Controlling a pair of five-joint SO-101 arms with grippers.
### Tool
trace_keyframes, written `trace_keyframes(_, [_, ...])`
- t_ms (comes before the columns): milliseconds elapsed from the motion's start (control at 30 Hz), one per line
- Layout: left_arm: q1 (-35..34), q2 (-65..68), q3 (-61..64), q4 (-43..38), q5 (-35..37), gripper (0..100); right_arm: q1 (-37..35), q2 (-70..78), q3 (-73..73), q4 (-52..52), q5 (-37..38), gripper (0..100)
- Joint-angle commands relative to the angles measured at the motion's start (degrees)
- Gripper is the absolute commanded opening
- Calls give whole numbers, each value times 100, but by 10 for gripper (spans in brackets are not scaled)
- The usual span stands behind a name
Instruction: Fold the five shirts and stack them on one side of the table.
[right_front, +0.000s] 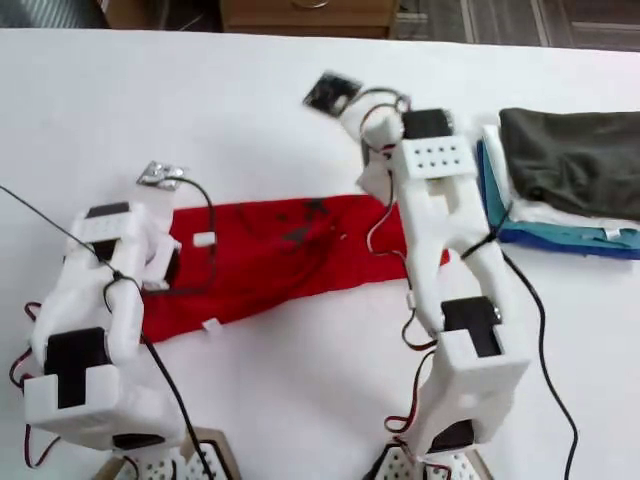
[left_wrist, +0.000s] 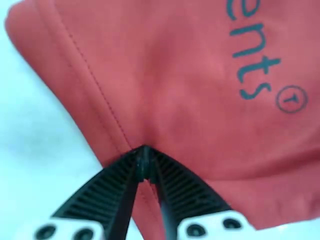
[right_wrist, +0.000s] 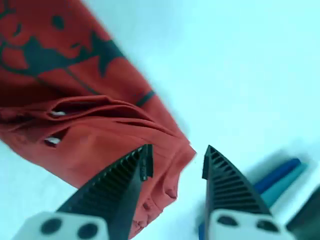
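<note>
The left gripper (left_wrist: 143, 162) is clamping tight on the edge of the red shirt (right_front: 270, 255), which is lying in a long strip across mid-frame. The right gripper (right_wrist: 175, 162) is hovering open and empty over its other end, near the stacked shirts (right_front: 565, 175) at right.

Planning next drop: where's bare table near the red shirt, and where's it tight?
Free: the table beyond the red shirt, far left; also the near patch between left arm and right arm. Tight: the gap by the folded stack.

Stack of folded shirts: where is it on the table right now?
In the high view the stack of folded shirts, dark olive on top, lies at the right side of the white table, apart from the red fabric shirt.
</note>
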Motion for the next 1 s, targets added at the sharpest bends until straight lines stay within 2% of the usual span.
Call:
trace_keyframes(0, [70,18,-84,-158,9,26,154,-92,-343,576,-193,117])
trace_keyframes(67, [70,18,-84,-158,9,26,84,-66,-264,1103,-193,14])
trace_keyframes(167, [79,18,-84,-158,9,26,-198,-40,202,1464,-193,19])
trace_keyframes(267, [79,18,-84,-158,9,26,-488,-48,844,884,-264,22])
trace_keyframes(400, [79,18,-84,-158,9,26,-804,-40,1371,-180,-1099,22])
trace_keyframes(633, [79,18,-84,-158,9,26,-1446,-48,1644,-655,-2040,22])
trace_keyframes(800, [79,18,-84,-158,9,26,-1446,-4,1688,-1376,-2646,22])
trace_keyframes(967, [79,18,-84,-158,9,26,-1051,-295,1574,-1191,-2699,22])
